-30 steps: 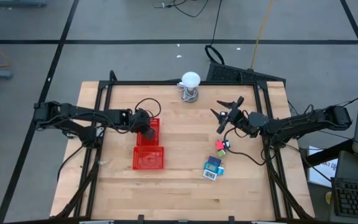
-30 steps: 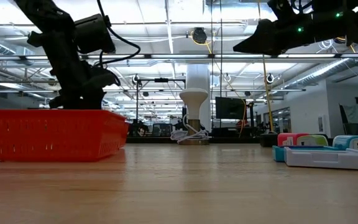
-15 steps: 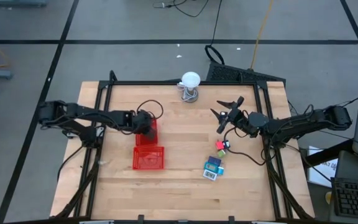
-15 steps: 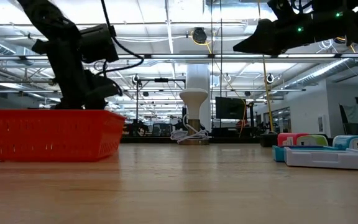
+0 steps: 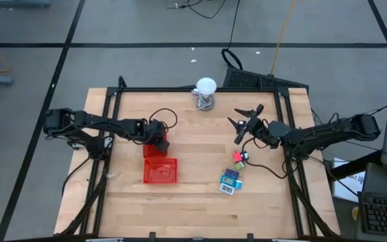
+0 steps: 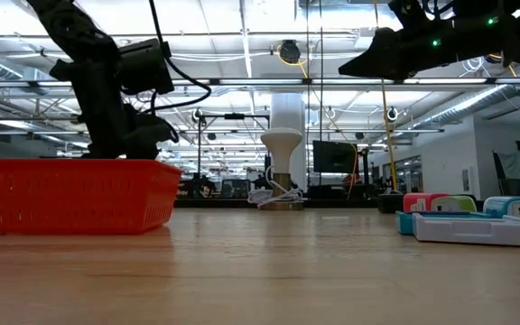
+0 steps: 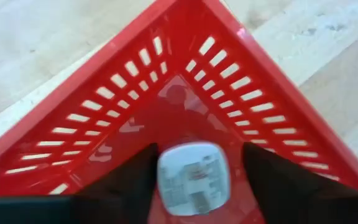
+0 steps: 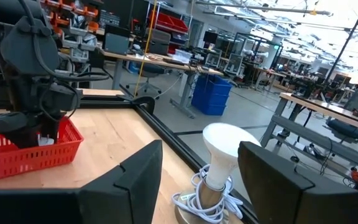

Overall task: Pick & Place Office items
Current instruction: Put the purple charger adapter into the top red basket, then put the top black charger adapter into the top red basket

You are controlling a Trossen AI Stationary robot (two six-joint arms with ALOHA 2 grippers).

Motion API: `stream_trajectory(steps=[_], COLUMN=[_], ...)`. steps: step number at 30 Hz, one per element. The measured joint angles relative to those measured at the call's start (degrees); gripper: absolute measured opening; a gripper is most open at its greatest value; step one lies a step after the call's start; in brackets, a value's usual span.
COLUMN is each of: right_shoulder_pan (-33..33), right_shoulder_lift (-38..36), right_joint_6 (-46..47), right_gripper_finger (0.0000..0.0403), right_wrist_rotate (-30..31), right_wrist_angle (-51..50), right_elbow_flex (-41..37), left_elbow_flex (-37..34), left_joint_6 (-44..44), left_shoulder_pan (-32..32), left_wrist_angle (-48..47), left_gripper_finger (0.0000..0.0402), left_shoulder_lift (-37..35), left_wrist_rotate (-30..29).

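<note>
My left gripper (image 5: 156, 138) points down into the far red mesh tray (image 5: 150, 152) and is open. A packet with a white label (image 7: 193, 177) lies on the tray floor between its fingers, with a gap showing on one side. My right gripper (image 5: 242, 122) hangs open above the table's far right part, over nothing. Several small colourful pieces (image 5: 238, 158) and a teal-blue packet with a white label (image 5: 230, 182) lie on the wood on the right, also seen as the pieces (image 6: 441, 203) and the packet (image 6: 472, 227) in the low view.
A second red mesh tray (image 5: 147, 172) sits right in front of the far one. A white bulb-shaped lamp on a round base (image 5: 205, 93) stands at the far edge, mid-table. Bare wood lies between the trays and the pieces. A black frame borders the table.
My left gripper has sunk a little lower into the far tray. The right arm has kept still.
</note>
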Motion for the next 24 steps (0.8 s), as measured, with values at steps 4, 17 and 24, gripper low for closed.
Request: stream_trajectory(steps=[4, 17, 24], right_shoulder_pan=[0.0, 0.0, -2.2], right_shoulder_lift=[0.0, 0.0, -0.8], right_joint_6=[0.0, 0.8, 7.0], right_gripper_finger=[0.0200, 0.0201, 0.0198], right_wrist_rotate=[0.0, -0.1, -4.4], right_wrist_angle=[0.0, -3.6, -14.6], right_elbow_flex=[0.0, 0.0, 0.0], left_elbow_flex=[0.1, 0.2, 0.1], left_joint_6=[1.5, 6.8, 11.7], left_shoulder_pan=[0.0, 0.1, 0.1], left_wrist_angle=[0.6, 5.4, 8.9], left_gripper_finger=[0.0323, 0.0395, 0.0379], left_shoulder_lift=[-0.8, -10.1, -17.2], left_wrist_rotate=[1.2, 4.3, 4.5])
